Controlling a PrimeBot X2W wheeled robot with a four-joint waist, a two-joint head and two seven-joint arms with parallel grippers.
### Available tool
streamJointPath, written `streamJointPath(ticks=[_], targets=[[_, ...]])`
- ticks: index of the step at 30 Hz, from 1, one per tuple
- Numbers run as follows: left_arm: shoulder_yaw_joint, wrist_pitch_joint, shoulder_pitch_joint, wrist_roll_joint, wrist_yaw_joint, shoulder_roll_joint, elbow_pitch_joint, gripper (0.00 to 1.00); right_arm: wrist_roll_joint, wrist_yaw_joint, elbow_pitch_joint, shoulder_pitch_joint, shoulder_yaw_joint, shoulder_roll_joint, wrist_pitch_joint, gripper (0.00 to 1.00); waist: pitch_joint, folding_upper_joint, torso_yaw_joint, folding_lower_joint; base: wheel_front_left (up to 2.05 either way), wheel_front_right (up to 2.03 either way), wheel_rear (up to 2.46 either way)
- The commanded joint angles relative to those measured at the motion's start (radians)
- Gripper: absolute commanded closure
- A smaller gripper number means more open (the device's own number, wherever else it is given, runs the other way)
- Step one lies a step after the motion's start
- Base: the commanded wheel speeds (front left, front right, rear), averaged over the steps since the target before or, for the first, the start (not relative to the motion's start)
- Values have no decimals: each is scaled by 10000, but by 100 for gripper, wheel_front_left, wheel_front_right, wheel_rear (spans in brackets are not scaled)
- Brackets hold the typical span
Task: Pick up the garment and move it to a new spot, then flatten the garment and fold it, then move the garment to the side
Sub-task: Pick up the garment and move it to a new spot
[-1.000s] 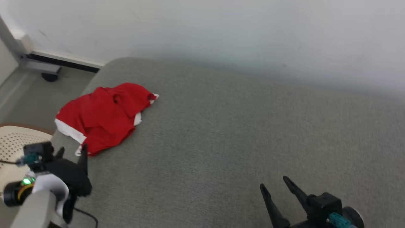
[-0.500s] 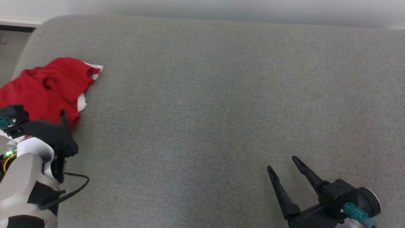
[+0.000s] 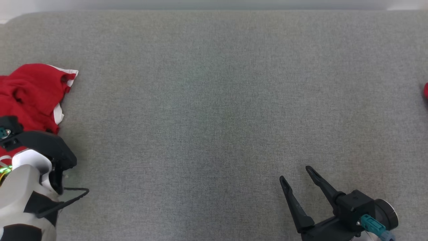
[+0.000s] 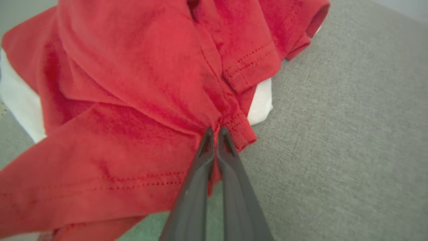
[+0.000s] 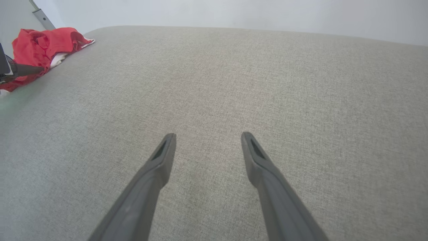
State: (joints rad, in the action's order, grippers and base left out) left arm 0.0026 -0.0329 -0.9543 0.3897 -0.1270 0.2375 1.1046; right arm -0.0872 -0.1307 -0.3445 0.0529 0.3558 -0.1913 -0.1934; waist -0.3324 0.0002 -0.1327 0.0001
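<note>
Pinching shirt (image 4: 133, 83) hem at 9 o'clock, left hand (image 4: 214, 131) clenched on it; limp cloth, will drape. Right hand (image 3: 295, 173) open.

Bright even light, soft shadows, sharp

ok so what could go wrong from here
1. The left gripper pinches only a thin fold by a hem of the garment; it may slip out on lifting.
2. The garment is bunched in layers, so it may rise as a clump, while the open right gripper is far off across the cushion.
</note>
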Motion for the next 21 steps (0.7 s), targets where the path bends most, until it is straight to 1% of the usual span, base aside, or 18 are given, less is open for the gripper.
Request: streamJointPath(ticks=[1,4,7,10,13,14,15,18,21], targets=[[-24,25,-83,59,132,113,106,100,-29,-1,50,-43,27,85,119,0,259,-2,-83,-1,0,0,0],[-152,-107,-185,-20,497,425,193,100,-130,-1,309,-83,96,254,307,0,683,-2,-111,-1,0,0,0],[-274,-222,-406,27,969,532,-8,100,-278,-1,649,-122,179,453,555,0,1231,-2,-130,-1,0,0,0],[-465,-393,-752,-72,1323,750,-317,100,-369,-1,962,-140,186,684,838,0,1738,-2,-180,-1,0,0,0],[-666,-645,-1081,-93,1737,749,-674,100,-443,-1,1374,-117,193,910,1155,0,2429,-2,-172,-1,0,0,0],[-666,-645,-1081,-93,1737,749,-674,100,-443,-1,1374,-117,193,910,1155,0,2429,-2,-172,-1,0,0,0],[-708,-772,-1207,-19,1935,710,-823,100,-483,-1,1477,-75,197,986,1254,0,2633,-2,-156,-1,0,0,0],[-776,-1102,-1364,358,2303,435,-1195,100,-568,-1,1866,84,180,1181,1530,0,3340,-2,-82,-1,0,0,0],[-939,-1388,-1462,664,2487,251,-1703,100,-639,-1,2122,181,248,1316,1743,0,3802,-2,118,-1,0,0,0]])
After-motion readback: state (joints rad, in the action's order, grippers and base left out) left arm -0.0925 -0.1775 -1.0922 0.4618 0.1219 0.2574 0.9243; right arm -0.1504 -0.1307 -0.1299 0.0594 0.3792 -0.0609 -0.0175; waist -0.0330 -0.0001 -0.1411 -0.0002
